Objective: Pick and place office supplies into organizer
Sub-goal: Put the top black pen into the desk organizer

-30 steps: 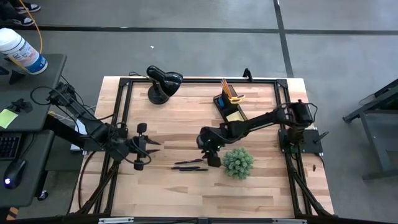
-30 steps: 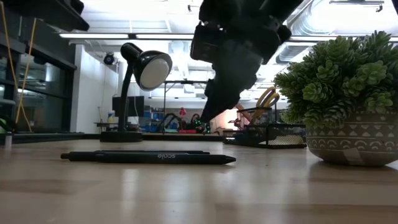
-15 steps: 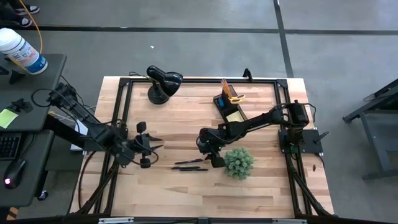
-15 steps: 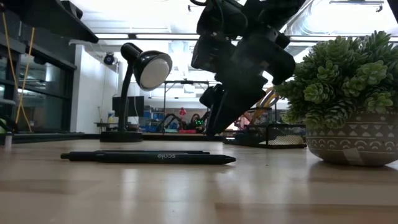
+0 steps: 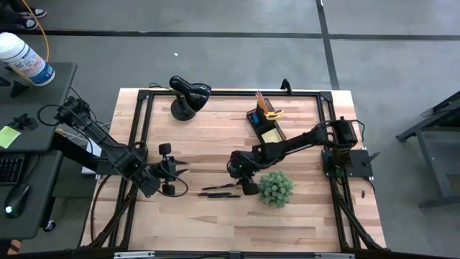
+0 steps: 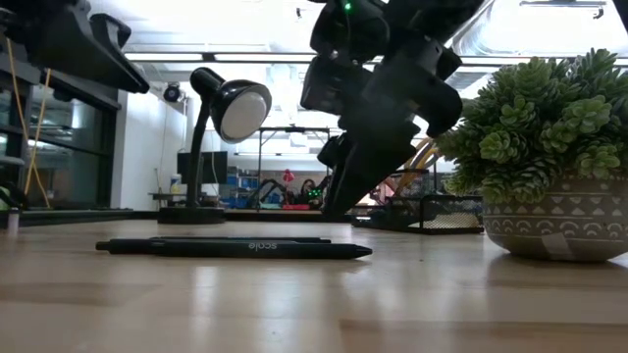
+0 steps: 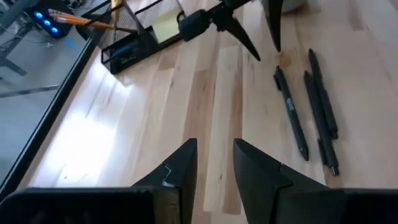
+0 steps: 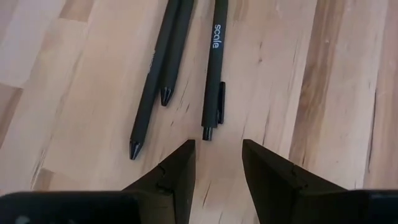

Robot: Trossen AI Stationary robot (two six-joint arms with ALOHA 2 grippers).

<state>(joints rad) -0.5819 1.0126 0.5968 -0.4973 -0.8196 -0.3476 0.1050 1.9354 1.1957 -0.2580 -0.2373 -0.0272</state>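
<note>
Near the middle of the high view, the right gripper (image 5: 248, 187) is held low above the black pens (image 5: 219, 191), its fingers (image 8: 171, 174) parted with nothing between them. The left gripper (image 5: 175, 176), at centre-left, is likewise slightly parted and empty. The organizer (image 5: 264, 122) is seen at upper right, pencils (image 5: 261, 101) standing inside.

Landmark: the pens (image 5: 219, 191) on the table (image 5: 215, 137).

- Just beside them, plant side: the right gripper (image 5: 246, 184), jaws parted, and the plant (image 5: 275, 188) block entry.
- Opposite side: the left gripper (image 5: 177, 175) stands near, bare wood between.
- Lamp (image 5: 188, 95) and organizer (image 5: 264, 120) stand well apart.
</note>
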